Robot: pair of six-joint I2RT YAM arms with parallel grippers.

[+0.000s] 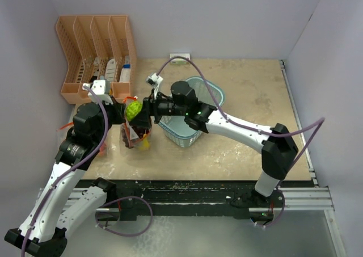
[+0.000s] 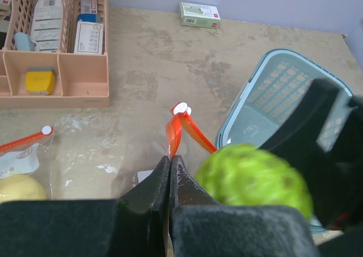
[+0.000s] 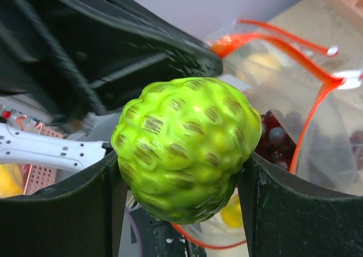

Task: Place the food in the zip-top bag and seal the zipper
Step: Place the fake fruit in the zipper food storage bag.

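Observation:
My right gripper (image 3: 181,161) is shut on a green bumpy fruit (image 3: 184,146), one finger on each side. It holds the fruit in the air just above the mouth of the zip-top bag (image 1: 136,137). My left gripper (image 2: 170,161) is shut on the orange-red zipper (image 2: 180,126) and holds the bag's edge up. In the left wrist view the green fruit (image 2: 255,180) hangs to the right of my fingers. Inside the clear bag lie a dark red grape bunch (image 3: 278,135) and a yellow fruit (image 3: 235,214). The two grippers nearly meet in the top view, left gripper (image 1: 121,110) and right gripper (image 1: 140,110).
A light blue mesh basket (image 1: 195,133) stands right of the bag, under my right arm. A peach-coloured organizer (image 1: 96,53) with small items is at the back left. A small white-green box (image 2: 199,14) lies by the back wall. Another orange-edged bag (image 2: 22,140) holding a yellow fruit (image 2: 17,186) lies at the left.

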